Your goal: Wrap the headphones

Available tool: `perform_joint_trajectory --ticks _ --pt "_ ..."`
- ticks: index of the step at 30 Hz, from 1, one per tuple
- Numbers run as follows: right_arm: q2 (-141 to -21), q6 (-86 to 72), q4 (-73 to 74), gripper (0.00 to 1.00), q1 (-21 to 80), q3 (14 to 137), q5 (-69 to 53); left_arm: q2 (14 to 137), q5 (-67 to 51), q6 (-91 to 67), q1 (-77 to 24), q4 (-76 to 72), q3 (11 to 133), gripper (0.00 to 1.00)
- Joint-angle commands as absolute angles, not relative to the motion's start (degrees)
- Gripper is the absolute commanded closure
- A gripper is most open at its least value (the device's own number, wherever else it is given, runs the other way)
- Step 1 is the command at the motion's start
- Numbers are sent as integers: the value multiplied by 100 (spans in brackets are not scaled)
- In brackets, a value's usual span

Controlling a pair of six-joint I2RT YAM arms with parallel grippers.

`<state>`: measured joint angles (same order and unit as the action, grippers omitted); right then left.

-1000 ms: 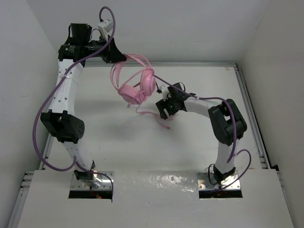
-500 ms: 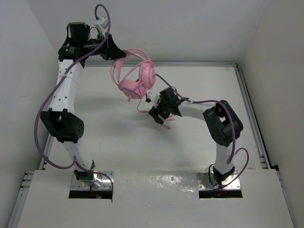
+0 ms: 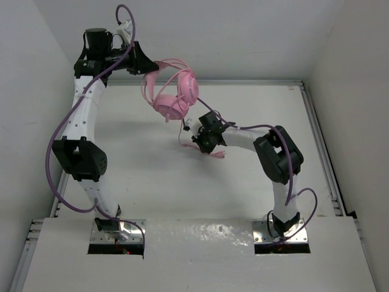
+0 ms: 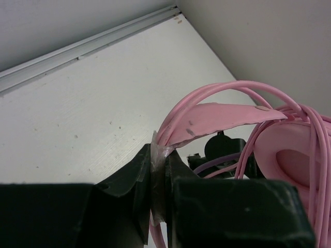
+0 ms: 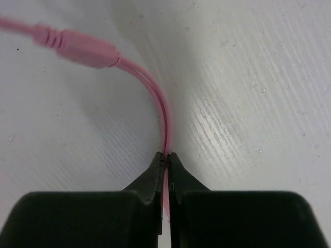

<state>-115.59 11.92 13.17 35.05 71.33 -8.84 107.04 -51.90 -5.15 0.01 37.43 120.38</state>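
The pink headphones (image 3: 175,97) hang in the air at the back of the table, held by their thin headband (image 4: 217,116). My left gripper (image 3: 148,68) is shut on that headband (image 3: 159,66), with clear tape at the pinch. An earcup (image 4: 292,160) shows at the right of the left wrist view, with cable loops (image 4: 310,129) lying over the band. Lower down, my right gripper (image 3: 196,135) is shut on the thin pink cable (image 5: 164,119) just above the table. A pink cable splitter shows ahead of the right fingertips (image 5: 158,160). The loose cable end (image 3: 216,153) trails beside the right wrist.
A metal rail (image 3: 243,81) runs along the back edge of the white table, and another (image 3: 319,146) along its right side. White walls close in on three sides. Purple arm cables (image 3: 61,134) loop beside the left arm.
The right gripper has moved left toward the headphones and closed on the pink cable; it was open before. The left arm has moved the headphones slightly back.
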Motion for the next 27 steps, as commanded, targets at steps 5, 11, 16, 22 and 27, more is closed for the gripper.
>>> perform_joint_trajectory --ticks 5,11,16,22,27 --pt "-10743 573 866 100 3823 6242 -825 10547 -5501 -2431 351 2080 11524 100" --pt "-9686 -1106 -1606 100 4060 4502 -661 10503 -5389 -3481 580 1493 10977 100" --pt "-9703 -1810 -2082 100 4420 4359 -97 10468 -4923 -3533 571 1722 10916 100" --pt "-9791 -1784 -1662 100 5062 4842 -96 10450 -3728 -3103 519 2513 11013 100" --pt "-9975 -1521 -1030 100 5633 5992 -368 10547 -2815 -2963 387 2558 10890 100"
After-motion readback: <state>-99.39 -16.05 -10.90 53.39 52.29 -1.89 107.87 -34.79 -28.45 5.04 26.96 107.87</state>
